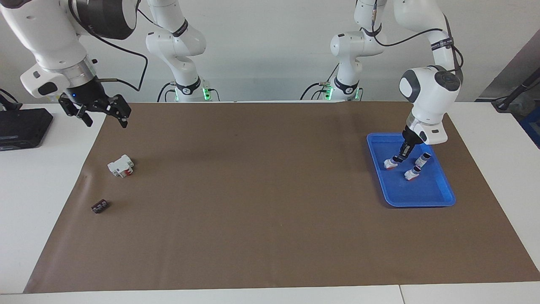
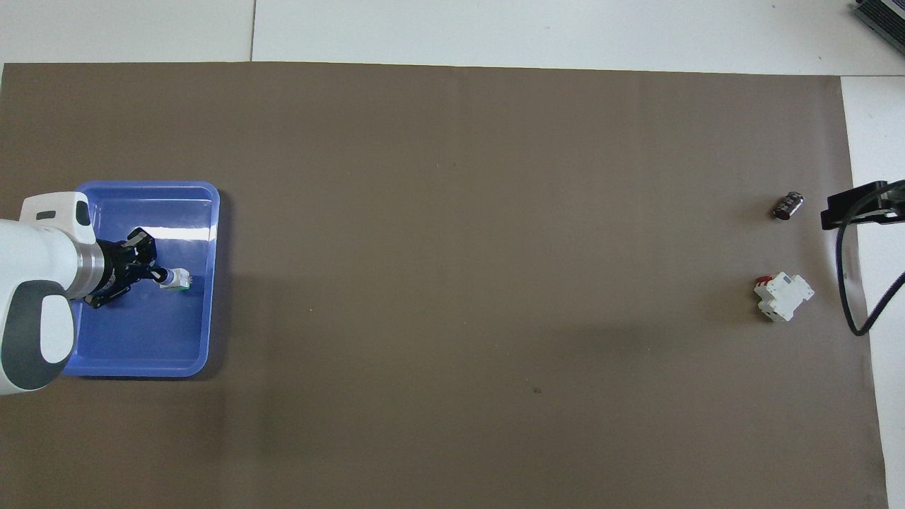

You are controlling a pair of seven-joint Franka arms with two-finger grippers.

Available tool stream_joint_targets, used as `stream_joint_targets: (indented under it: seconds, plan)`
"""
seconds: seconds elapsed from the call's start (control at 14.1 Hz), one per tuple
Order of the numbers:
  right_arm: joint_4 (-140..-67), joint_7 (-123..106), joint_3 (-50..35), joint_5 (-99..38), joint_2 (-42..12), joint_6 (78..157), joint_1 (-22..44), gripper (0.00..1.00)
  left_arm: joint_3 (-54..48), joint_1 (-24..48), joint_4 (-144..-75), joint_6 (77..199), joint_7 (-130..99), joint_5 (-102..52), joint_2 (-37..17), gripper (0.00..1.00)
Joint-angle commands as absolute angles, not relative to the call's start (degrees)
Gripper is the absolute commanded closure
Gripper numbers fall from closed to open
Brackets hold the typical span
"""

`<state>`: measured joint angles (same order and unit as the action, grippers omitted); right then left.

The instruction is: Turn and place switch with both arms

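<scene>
A: Where do we stand on the left side?

B: Our left gripper (image 1: pixel 402 153) is inside the blue tray (image 1: pixel 438 198) at the left arm's end of the worktop (image 1: pixel 270 202), its jaws clenched on the black knob of a switch (image 2: pixel 175 280). From above we see that switch jutting out past the fingertips, white with a sliver of green at its end.

A: Anything else in the tray?

B: Two more small switches (image 1: pixel 417 166) lie beside the gripper in the facing view; from above the arm covers them.

A: And the right side?

B: Our right gripper (image 1: pixel 103 116) hangs over the worktop's edge at the right arm's end, jaws released and holding nothing. The white block with a red tab (image 1: pixel 121 165) rests on the brown mat, and the small dark piece (image 1: pixel 100 206) lies farther from the robots than it.
</scene>
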<state>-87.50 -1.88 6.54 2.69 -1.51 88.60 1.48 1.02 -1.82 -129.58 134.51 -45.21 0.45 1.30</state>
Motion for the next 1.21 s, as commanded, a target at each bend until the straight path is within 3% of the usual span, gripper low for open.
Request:
stream_joint_targets:
  seconds: [0.0, 0.07, 0.14, 0.28, 0.5, 0.71, 1.14]
  plan:
    - [-90.2, 2.6, 8.0, 2.7, -0.1, 90.2, 2.1, 0.0, 1.3, -1.6, -129.5, 134.8, -41.9, 1.4, 2.3, 0.38]
    - [-90.8, 3.7, 7.9, 2.0, 0.3, 91.7, 2.2, 0.0, 1.3, -1.8, -128.7, 134.6, -41.7, 1.4, 2.1, 0.18]
    - [-90.5, 3.7, 7.7, 2.1, 0.2, 91.2, 2.1, 0.0, 1.3, -1.8, -127.9, 134.5, -41.7, 1.4, 1.9, 0.12]
    - [-89.5, 3.3, 7.5, 2.2, -0.3, 89.5, 2.1, 0.0, 1.3, -1.7, -123.3, 131.5, -41.7, 1.4, 0.1, 0.12]
    - [-83.9, 3.3, 7.4, 1.8, -2.5, 85.1, 2.1, 0.0, 1.1, -0.6, -108.5, 119.3, -39.2, 1.5, -5.0, 0.13]
    - [-88.9, 3.4, 7.4, 1.2, 0.1, 85.9, 3.5, 0.0, 1.1, 0.8, -98.0, 111.5, -31.8, 1.7, -8.1, 0.13]
    - [-89.5, 3.8, 7.4, 1.1, 0.5, 87.1, 3.1, 0.0, 1.1, 1.2, -91.9, 103.2, -5.6, 1.4, -4.6, 0.09]
